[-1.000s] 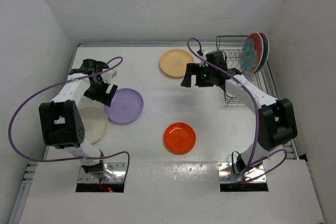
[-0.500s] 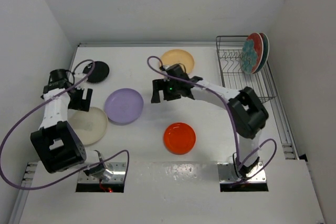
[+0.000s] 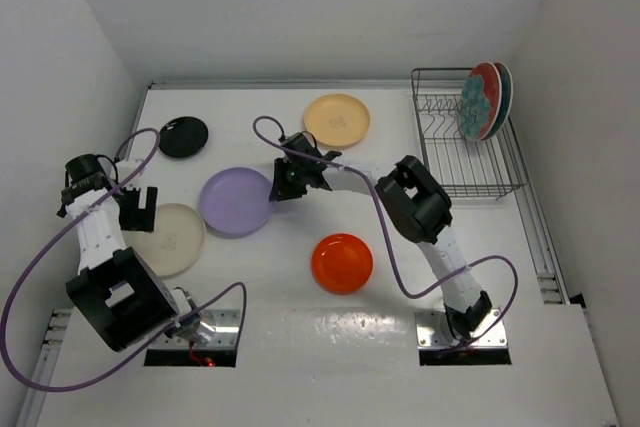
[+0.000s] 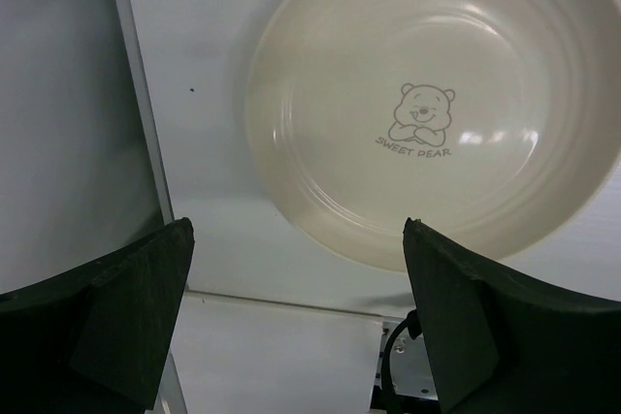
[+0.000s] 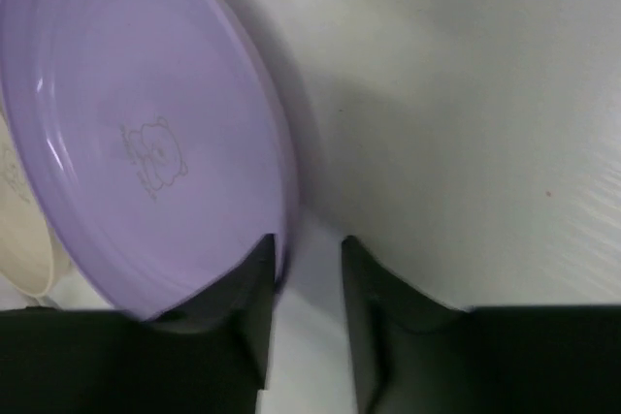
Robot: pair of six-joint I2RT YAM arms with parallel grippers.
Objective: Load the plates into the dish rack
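Top external: a round red flowered plate and a round dark green plate stand upright in the grey wire dish rack (image 3: 475, 190); the right gripper (image 3: 281, 183) meets the round lavender plate (image 3: 232, 203) at its rim.
Left wrist: the left gripper (image 4: 301, 327) is released, spread wide at the edge of the round cream plate (image 4: 427, 94) on the white tabletop (image 4: 194, 46).
Right wrist: the jaws stand narrow astride the lavender rim; whether they clamp it cannot be told.

Overhead wide, wrist close-ups sharing its plates (image 3: 236, 201)

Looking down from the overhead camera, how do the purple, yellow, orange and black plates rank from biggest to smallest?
1. Purple plate
2. Yellow plate and orange plate: too alike to rank
3. Black plate, clearly smallest
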